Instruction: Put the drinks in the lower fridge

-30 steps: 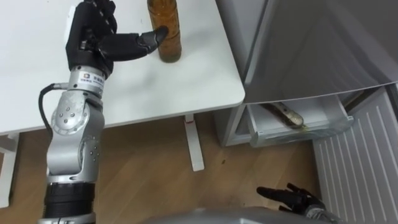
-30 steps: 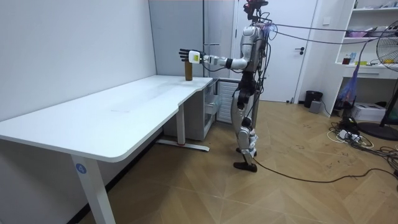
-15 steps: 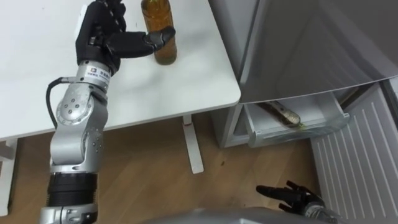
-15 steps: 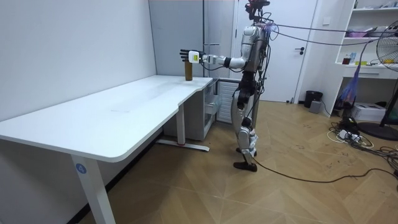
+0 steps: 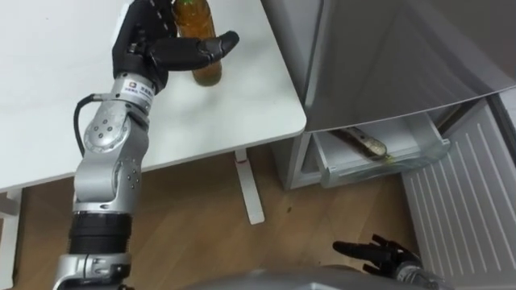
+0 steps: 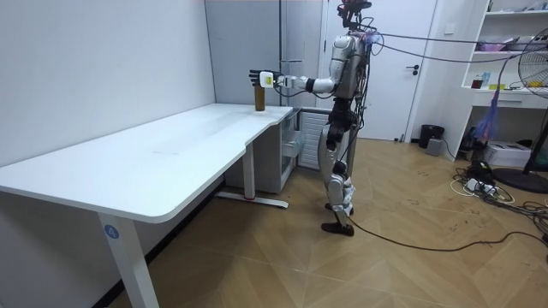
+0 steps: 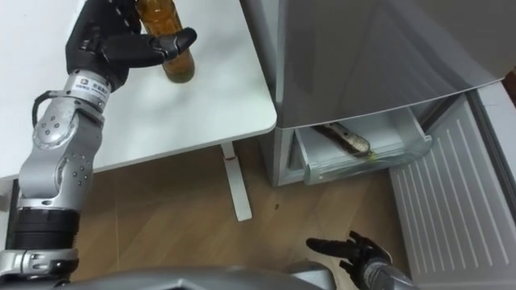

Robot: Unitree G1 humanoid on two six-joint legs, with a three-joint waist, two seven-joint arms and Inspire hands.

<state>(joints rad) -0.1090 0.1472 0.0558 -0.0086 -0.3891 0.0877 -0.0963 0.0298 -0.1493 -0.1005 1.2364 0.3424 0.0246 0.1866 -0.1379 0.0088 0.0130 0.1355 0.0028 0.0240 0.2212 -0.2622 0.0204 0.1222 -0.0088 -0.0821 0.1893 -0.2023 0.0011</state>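
A: What's on the left?

B: The white bench. In the room view the robot stands by its far end, next to the grey fridge, with its left arm stretched out level over the bench top.

A: And the hand on that arm?

B: The left hand is at the bottle, on the far right part of the bench. The palm is on the bottle's left and the thumb lies straight across its near side. The other fingers go behind the bottle, so I can't tell whether they are closed on it or wide.

A: Is the bottle off the bench?

B: No. It stands upright with its base on the bench top, and there is amber liquid inside.

A: What's further right?

B: Past the bench's edge is the fridge. Low down on it, a clear drawer is pulled out. A long brownish thing lies slanted in the drawer. It might be another bottle, but I can't tell.

A: And the other hand?

B: The right hand hangs low at the near edge, over the wooden floor and well apart from the bottle. Its fingers are loosely spread and hold nothing. A white ribbed panel stands to its right, beside the drawer.
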